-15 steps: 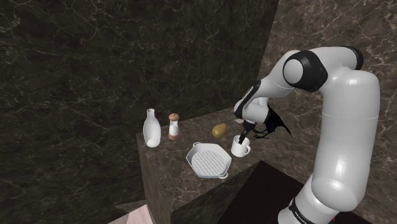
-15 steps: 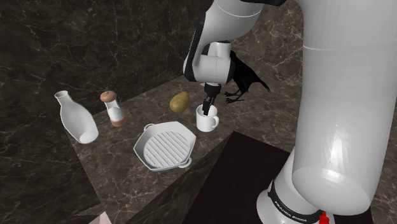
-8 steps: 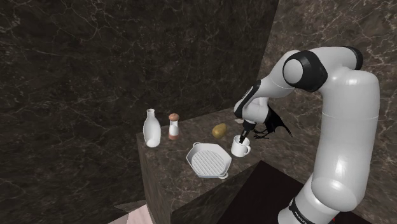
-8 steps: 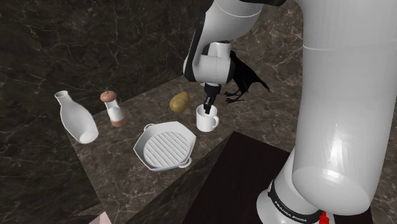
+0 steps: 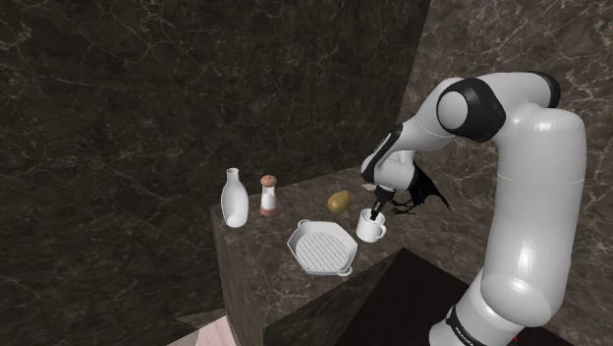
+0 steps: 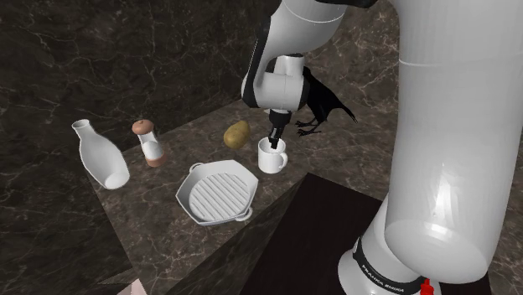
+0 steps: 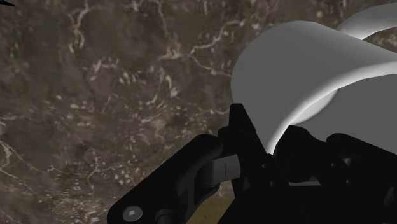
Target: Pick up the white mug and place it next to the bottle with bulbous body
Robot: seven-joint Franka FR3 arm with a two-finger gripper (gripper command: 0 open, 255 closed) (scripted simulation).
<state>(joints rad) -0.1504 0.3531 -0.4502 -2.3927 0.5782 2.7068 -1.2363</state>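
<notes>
On the tabletop [image 6: 168, 172], beyond the ridged white pan [image 6: 216, 194], the white mug [image 6: 272, 158] stands upright near a potato [image 6: 237, 132], its rim pinched by the jaws, well apart from the bulbous bottle [image 6: 102, 159].

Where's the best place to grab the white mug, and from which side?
Take the white mug by its rim wall, from straight above, clear of the handle: it stands upright, mouth open, and the gripper hangs right over that rim.
</notes>
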